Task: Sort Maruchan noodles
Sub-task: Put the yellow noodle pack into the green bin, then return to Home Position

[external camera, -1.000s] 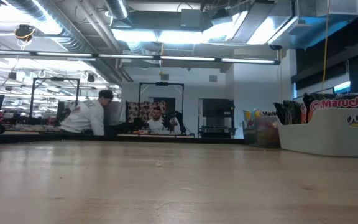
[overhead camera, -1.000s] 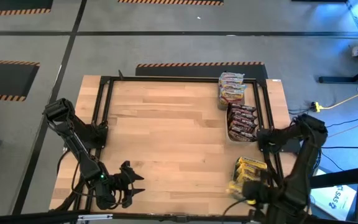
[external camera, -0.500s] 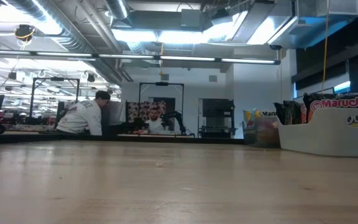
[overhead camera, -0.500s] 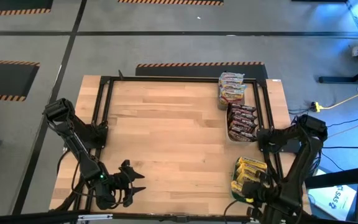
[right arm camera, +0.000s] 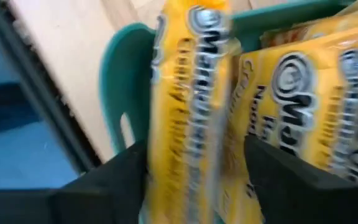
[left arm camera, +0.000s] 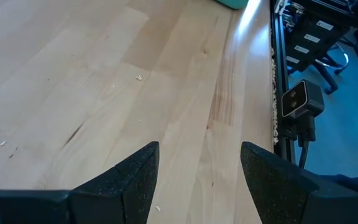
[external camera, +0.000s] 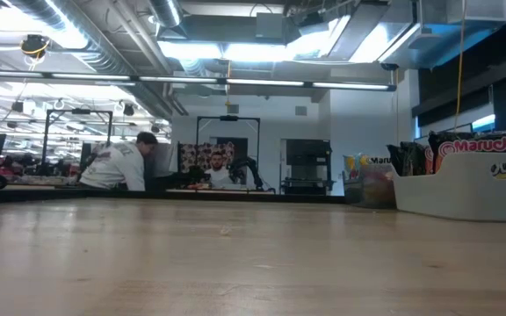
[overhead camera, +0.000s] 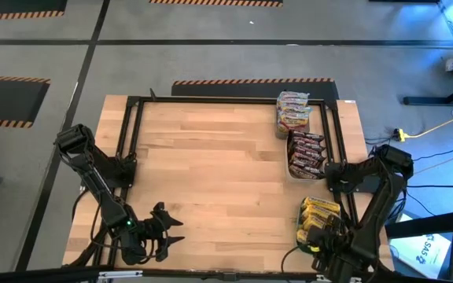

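Between right jaws: yellow packet [right arm camera: 188, 112]

Robotics lab in an open-plan industrial hall. Shown by: wood table [overhead camera: 211, 165] w/ black metal frame [overhead camera: 132, 126], two arms mounted on it; grey floor w/ hazard-stripe tape [overhead camera: 250, 81]; exposed ducts [external camera: 86, 35] & strip lights [external camera: 235, 83] overhead; people [external camera: 117, 167] at benches w/ more robot rigs behind.

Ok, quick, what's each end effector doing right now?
Left end effector: open, empty.
Right end effector: around a yellow packet; grip cannot be told.
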